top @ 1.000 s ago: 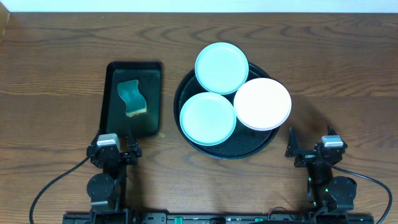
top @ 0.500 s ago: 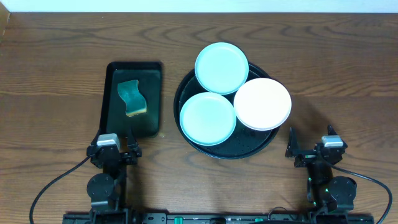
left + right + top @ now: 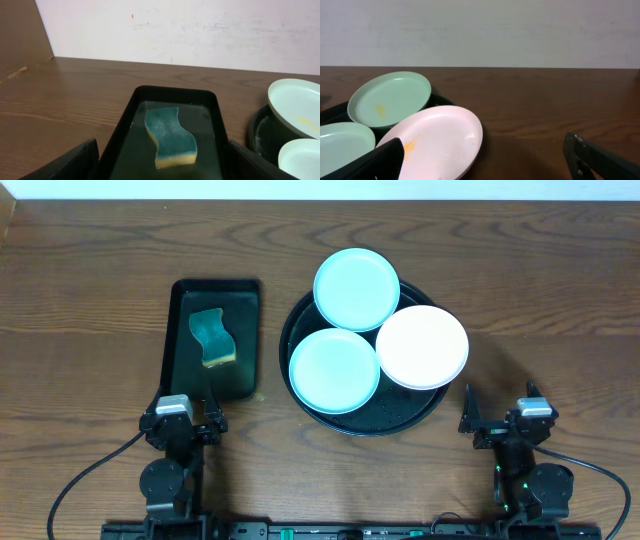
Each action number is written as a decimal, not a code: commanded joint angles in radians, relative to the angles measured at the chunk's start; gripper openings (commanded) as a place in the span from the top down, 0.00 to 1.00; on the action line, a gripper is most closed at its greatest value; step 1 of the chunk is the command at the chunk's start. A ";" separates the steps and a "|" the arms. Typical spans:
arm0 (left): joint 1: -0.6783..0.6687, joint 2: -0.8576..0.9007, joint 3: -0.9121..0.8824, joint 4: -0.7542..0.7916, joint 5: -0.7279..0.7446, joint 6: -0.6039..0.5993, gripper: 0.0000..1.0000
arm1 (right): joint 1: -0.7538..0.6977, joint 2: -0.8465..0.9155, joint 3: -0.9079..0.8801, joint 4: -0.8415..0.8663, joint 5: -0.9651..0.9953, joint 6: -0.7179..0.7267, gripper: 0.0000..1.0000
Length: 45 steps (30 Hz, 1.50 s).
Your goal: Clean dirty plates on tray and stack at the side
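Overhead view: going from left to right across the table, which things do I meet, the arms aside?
Rectangular black tray holding the sponge → mint plate nearer the arms → white plate. The other mint plate overlaps both, so I leave it out.

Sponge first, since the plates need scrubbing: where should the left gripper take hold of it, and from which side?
Probably from straight above with the left gripper, which is open. The sponge lies flat inside the rectangular tray, whose raised walls block a side approach. Pinch across its short width at mid-length, on the two wavy long edges.
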 commanded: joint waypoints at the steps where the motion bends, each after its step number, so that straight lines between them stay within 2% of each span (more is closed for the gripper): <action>1: -0.004 -0.006 -0.015 -0.043 -0.032 -0.002 0.20 | 0.005 -0.005 -0.003 -0.003 0.009 -0.015 0.01; 35: -0.004 -0.006 -0.015 -0.039 -0.023 -0.014 0.20 | 0.005 -0.004 -0.003 -0.003 0.009 -0.015 0.01; 36: -0.004 -0.006 -0.015 -0.038 0.012 -0.047 0.20 | 0.005 -0.005 -0.003 -0.003 0.008 -0.015 0.01; 38: -0.004 -0.006 -0.015 -0.023 0.159 -0.187 0.20 | 0.005 -0.005 -0.003 -0.003 0.009 -0.015 0.01; 42: -0.004 -0.006 -0.015 -0.010 0.559 -0.583 0.20 | 0.005 -0.005 -0.003 -0.003 0.009 -0.015 0.01; 43: -0.004 -0.006 -0.015 -0.007 0.604 -0.649 0.20 | 0.005 -0.004 -0.003 -0.003 0.009 -0.015 0.01; 45: -0.004 -0.006 -0.015 0.016 0.605 -0.723 0.20 | 0.005 -0.004 -0.003 -0.003 0.008 -0.015 0.01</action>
